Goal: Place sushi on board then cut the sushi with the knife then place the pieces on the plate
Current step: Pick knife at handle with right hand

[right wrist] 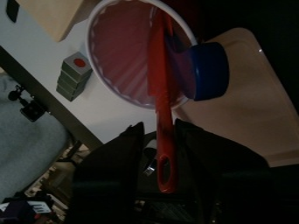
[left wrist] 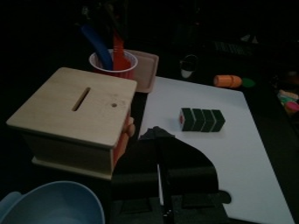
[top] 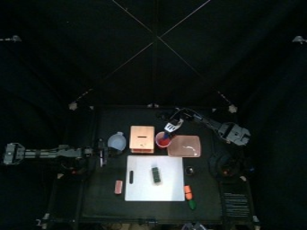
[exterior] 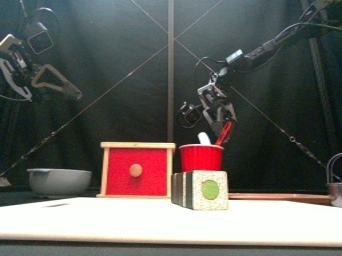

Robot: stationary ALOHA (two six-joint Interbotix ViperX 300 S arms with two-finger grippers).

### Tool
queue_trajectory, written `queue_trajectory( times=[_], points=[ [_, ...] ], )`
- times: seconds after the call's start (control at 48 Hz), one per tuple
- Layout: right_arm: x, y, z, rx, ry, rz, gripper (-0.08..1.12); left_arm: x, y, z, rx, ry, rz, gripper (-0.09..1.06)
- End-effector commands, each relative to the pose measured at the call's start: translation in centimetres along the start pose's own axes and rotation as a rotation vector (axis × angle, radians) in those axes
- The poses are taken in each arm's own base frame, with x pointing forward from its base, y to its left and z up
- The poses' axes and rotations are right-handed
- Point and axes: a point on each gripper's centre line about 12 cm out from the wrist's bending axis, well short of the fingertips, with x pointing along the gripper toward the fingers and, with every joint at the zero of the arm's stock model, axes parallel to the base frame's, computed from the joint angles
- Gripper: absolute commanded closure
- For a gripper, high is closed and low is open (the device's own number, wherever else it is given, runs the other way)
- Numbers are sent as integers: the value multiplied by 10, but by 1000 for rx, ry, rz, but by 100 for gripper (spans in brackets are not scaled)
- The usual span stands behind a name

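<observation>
The dark green sushi roll point(top: 156, 173) lies whole on the white cutting board point(top: 142, 193), seen end-on in the front view point(exterior: 201, 190). Behind it stands the red cup point(exterior: 202, 157), next to the pink plate point(top: 188, 145). My right gripper point(exterior: 210, 108) hangs above the cup, closing on the handle of the red knife point(right wrist: 160, 96). The knife slants down with its lower end still inside the cup. The blue knife point(right wrist: 205, 70) stays in the cup too. My left gripper point(top: 86, 154) rests at the table's left, jaws together and holding nothing.
The wooden box with the red drawer front point(exterior: 138, 170) stands left of the cup. The blue-grey bowl point(exterior: 59, 180) sits further left. A small orange toy point(top: 118, 186) lies by the board's left edge, and an orange and green toy point(top: 189, 193) by its right edge.
</observation>
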Motion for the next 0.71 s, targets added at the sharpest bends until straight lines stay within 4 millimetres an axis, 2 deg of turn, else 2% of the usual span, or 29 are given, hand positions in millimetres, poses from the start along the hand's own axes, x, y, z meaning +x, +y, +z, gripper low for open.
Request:
queue_trajectory(
  times=[0.021,0.708],
  points=[
    [-14,8,-1,-22,-32,5,39,1,0,4,-1,-13,2,97],
    [-19,11,4,-19,-29,6,69,1,0,4,-1,-9,1,97]
  ],
)
